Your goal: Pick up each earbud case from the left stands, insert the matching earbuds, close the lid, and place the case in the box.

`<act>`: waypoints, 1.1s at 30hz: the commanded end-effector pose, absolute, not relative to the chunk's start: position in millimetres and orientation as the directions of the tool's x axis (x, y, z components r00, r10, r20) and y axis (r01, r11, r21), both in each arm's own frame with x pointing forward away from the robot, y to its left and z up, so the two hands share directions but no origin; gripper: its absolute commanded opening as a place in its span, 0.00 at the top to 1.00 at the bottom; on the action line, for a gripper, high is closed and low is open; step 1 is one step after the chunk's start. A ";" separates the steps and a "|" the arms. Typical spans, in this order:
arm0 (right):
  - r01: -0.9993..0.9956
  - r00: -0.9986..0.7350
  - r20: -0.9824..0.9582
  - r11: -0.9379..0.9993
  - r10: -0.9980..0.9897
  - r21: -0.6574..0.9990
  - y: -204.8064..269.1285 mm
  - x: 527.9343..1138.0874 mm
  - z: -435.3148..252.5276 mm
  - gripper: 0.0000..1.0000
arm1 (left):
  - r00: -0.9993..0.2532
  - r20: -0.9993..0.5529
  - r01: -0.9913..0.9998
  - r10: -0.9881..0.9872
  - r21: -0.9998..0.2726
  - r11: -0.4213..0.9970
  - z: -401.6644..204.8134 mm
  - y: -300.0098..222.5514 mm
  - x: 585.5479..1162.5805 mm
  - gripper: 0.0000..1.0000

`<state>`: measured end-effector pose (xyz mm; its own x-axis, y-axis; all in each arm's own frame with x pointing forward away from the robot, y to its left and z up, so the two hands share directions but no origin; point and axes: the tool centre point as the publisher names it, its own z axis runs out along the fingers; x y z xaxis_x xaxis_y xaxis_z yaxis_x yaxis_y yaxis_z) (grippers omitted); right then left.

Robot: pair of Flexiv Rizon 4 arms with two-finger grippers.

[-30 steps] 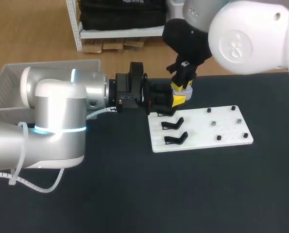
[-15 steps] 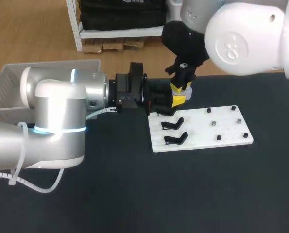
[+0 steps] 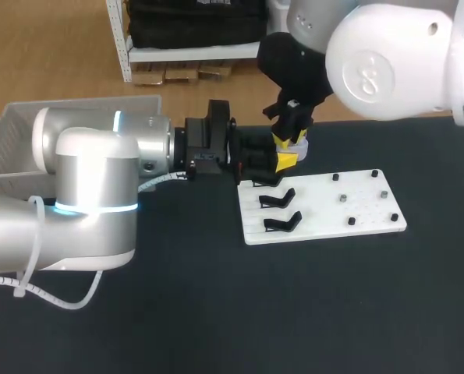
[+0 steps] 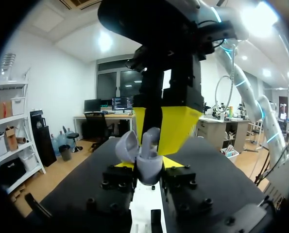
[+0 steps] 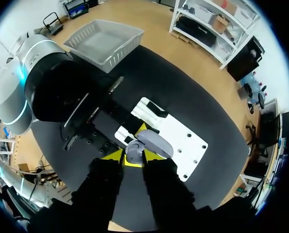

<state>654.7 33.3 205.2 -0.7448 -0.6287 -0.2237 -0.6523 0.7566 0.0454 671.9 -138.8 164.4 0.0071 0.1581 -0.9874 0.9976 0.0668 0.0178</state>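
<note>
Just beside the white stand board, the left gripper is clamped on the open earbud case, which sits between its fingers. Directly above, the right gripper pinches an earbud. Lower it straight, seat it fully, then release.

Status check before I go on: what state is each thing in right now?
Earbud case: lid open, off its stand, gripped.
Left gripper: shut on the earbud case.
Right gripper: poised right over the open case.
Stands: the two visible are empty.
Box: no case inside.
</note>
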 end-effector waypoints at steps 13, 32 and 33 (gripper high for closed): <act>-0.651 -0.744 -0.236 0.758 -0.625 0.045 34.9 657.6 209.3 0.76 | 0.008 -0.988 0.997 0.157 0.019 0.072 164.9 -140.1 670.2 1.00; -0.640 -0.753 -0.234 0.767 -0.615 0.046 31.8 656.3 208.6 0.70 | 0.008 -0.988 0.997 0.157 0.019 0.072 164.9 -140.1 670.2 1.00; -0.639 -0.754 -0.234 0.767 -0.614 0.047 31.5 656.2 208.5 0.70 | 0.008 -0.988 0.997 0.157 0.019 0.072 164.9 -140.1 670.2 1.00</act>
<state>657.4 33.9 208.9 -0.7530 -0.6164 -0.2302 -0.6414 0.7657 0.0479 671.6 -139.8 165.0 0.0073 0.1574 -0.9875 0.9977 0.0659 0.0179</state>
